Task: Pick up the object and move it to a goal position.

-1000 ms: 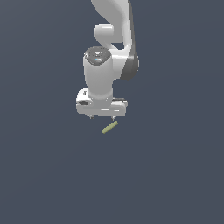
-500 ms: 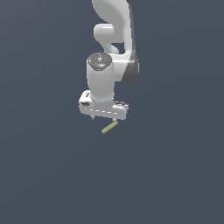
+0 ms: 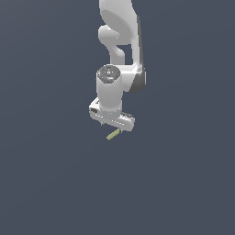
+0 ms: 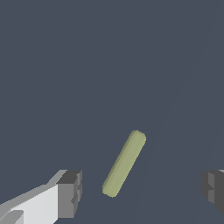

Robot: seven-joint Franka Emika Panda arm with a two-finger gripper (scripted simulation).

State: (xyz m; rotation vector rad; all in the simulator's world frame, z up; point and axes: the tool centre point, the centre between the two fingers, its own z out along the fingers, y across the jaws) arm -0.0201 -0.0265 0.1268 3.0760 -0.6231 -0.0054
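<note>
We see pincer (image 4: 140, 190) dropped lower vs 1 s back, now just above rod (image 4: 124, 163). Fingers (image 4: 69, 192) apart, nothing held. Rod flat on tabletop, between fingers, angled. Approach nearly done; we reckon descend + close next.

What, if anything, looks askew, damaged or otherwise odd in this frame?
Nothing stands out. The olive-green rod looks intact and lies on the plain grey surface, set at an angle between the fingers of the open gripper, touching neither. No spill or damage shows.
</note>
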